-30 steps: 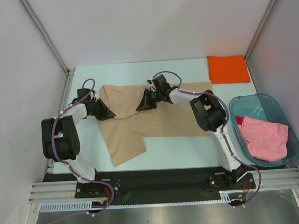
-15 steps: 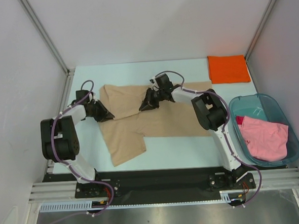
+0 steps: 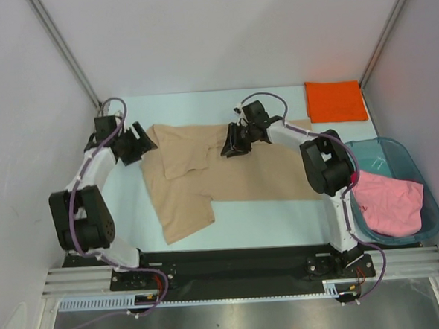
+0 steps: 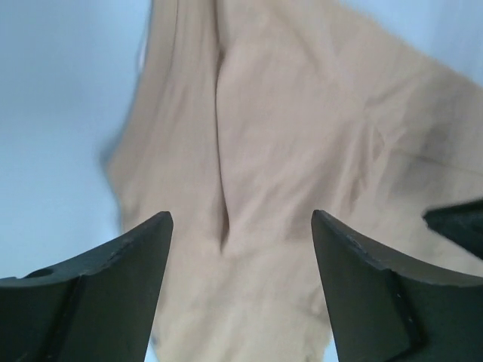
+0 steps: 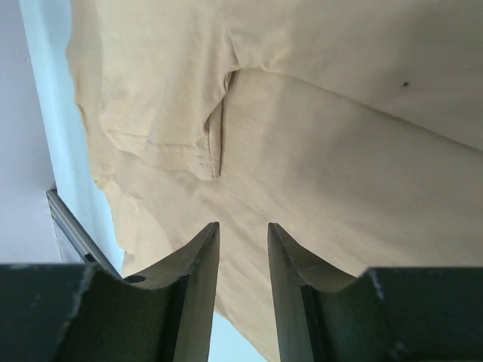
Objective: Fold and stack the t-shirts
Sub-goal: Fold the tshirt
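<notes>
Hidden: the pink tee lies crumpled in the tub, its underside out of sight; my right arm crosses the tub's left rim.
Hard to read: from above my claws are dark lumps and the gap between the fingers does not show. The left wrist view is soft, so seams blur there.
Tan tee: soft matte knit, spread on the counter, lightly creased. One sleeve is turned in over the body, its stitched hem sharp in the right wrist view. A flap hangs toward the near edge at the left.
Orange tee: a neat flat rectangle at the far right corner, apart from the tan tee.
Tub: translucent teal plastic with rounded corners, at the counter's right edge.
Left claw: wide, with nothing between the fingers, at the tan tee's far left edge.
Right claw: a narrow gap, holding nothing, over the tan tee's far middle.
Arms: the left reaches up along the left side; the right bends at the elbow by the tub and points back leftward.
</notes>
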{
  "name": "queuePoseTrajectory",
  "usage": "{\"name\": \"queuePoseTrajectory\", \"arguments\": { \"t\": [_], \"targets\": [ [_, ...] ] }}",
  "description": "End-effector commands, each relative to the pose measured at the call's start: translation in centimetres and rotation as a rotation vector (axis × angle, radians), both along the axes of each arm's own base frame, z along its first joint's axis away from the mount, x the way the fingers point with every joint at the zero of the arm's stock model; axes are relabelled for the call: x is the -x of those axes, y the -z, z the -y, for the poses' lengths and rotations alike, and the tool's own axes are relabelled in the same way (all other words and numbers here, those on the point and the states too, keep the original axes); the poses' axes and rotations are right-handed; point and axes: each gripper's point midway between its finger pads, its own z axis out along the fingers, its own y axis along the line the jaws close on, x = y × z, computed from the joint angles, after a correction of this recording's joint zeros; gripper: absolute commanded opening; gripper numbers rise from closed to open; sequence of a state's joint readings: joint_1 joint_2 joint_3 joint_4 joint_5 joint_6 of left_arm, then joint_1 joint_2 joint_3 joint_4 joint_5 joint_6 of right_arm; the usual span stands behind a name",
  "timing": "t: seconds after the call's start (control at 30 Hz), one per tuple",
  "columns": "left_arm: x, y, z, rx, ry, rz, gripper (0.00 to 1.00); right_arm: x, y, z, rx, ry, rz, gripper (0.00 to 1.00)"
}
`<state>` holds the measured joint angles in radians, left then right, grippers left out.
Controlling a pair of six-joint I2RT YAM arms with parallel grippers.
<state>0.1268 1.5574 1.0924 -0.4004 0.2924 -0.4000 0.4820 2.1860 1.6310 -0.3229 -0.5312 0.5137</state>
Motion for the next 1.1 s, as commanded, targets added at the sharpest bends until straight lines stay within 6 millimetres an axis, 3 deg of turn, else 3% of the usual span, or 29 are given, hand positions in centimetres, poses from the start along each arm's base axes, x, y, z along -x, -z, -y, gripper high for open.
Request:
{"name": "queuePoseTrajectory", "arguments": {
  "t": [0.0, 0.03, 0.07, 0.1, 0.13, 0.17, 0.2, 0.27, 0.33, 0.37, 0.4, 0.43, 0.47, 0.63, 0.77, 0.83, 0.87, 0.93, 0.97, 1.07],
  "targets": [
    [-5.1, 0.2, -1.8, -0.128, 0.117, 0.025, 0.81, -1.9, -3.7, 0.8, -0.013, 0.004, 0.129, 0.37],
    [-6.1, 0.9, -2.2, -0.130, 0.133, 0.007, 0.81, -1.7, -5.1, 0.7, -0.043, -0.008, 0.147, 0.37],
    [-8.0, -0.2, -2.5, -0.132, 0.141, 0.038, 0.81, -1.5, -5.1, 1.0, -0.047, -0.006, 0.146, 0.37],
    [-8.9, 2.3, -2.6, -0.107, 0.153, -0.005, 0.81, -1.7, -5.7, 1.1, -0.060, -0.004, 0.171, 0.38],
    [-9.8, 2.4, -2.4, -0.095, 0.165, 0.005, 0.81, -1.7, -7.2, 1.5, -0.079, -0.003, 0.198, 0.38],
    [-11.8, 1.1, -2.7, -0.103, 0.164, 0.053, 0.81, -1.6, -7.6, 1.8, -0.088, -0.003, 0.206, 0.38],
    [-12.6, 3.1, -2.8, -0.101, 0.162, 0.022, 0.81, -1.3, -7.7, 2.3, -0.095, -0.001, 0.211, 0.38],
    [-14.7, 2.6, -3.7, -0.139, 0.150, 0.054, 0.81, -0.9, -9.2, 3.5, -0.114, 0.007, 0.238, 0.38],
    [-15.7, 4.3, -4.3, -0.157, 0.135, 0.031, 0.81, -0.3, -8.8, 4.9, -0.121, 0.017, 0.235, 0.38],
    [-16.5, 3.9, -4.2, -0.153, 0.144, 0.051, 0.80, -0.2, -9.8, 5.5, -0.133, 0.025, 0.257, 0.38],
    [-16.8, 4.1, -3.9, -0.133, 0.154, 0.056, 0.80, 0.1, -9.1, 6.1, -0.134, 0.037, 0.244, 0.39],
    [-17.0, 5.3, -3.6, -0.108, 0.161, 0.039, 0.80, 0.3, -9.4, 6.3, -0.148, 0.039, 0.248, 0.38],
    [-17.4, 5.0, -3.2, -0.088, 0.177, 0.053, 0.79, 0.2, -9.7, 6.9, -0.156, 0.052, 0.252, 0.39],
    [-17.4, 7.1, -2.5, -0.042, 0.182, 0.015, 0.74, 0.3, -10.1, 7.3, -0.183, 0.058, 0.259, 0.39],
    [-17.5, 8.3, -1.5, 0.025, 0.201, -0.005, 0.47, 0.2, -10.1, 7.3, -0.194, 0.064, 0.259, 0.39],
    [-17.8, 8.4, -1.9, 0.054, 0.176, -0.009, 0.33, 0.4, -9.9, 7.4, -0.196, 0.065, 0.250, 0.39],
    [-18.1, 8.4, -2.2, 0.060, 0.166, -0.007, 0.21, 0.6, -9.4, 7.7, -0.188, 0.069, 0.236, 0.39],
    [-18.4, 9.2, -3.0, 0.074, 0.148, -0.018, 0.06, 1.0, -9.2, 7.9, -0.180, 0.076, 0.234, 0.39],
    [-19.1, 8.6, -3.6, 0.064, 0.135, -0.001, 0.00, 1.4, -8.6, 8.2, -0.167, 0.081, 0.218, 0.39],
    [-20.6, 7.7, -5.2, 0.013, 0.105, 0.035, 0.00, 1.8, -8.0, 8.9, -0.126, 0.115, 0.202, 0.39]
  ]
}}
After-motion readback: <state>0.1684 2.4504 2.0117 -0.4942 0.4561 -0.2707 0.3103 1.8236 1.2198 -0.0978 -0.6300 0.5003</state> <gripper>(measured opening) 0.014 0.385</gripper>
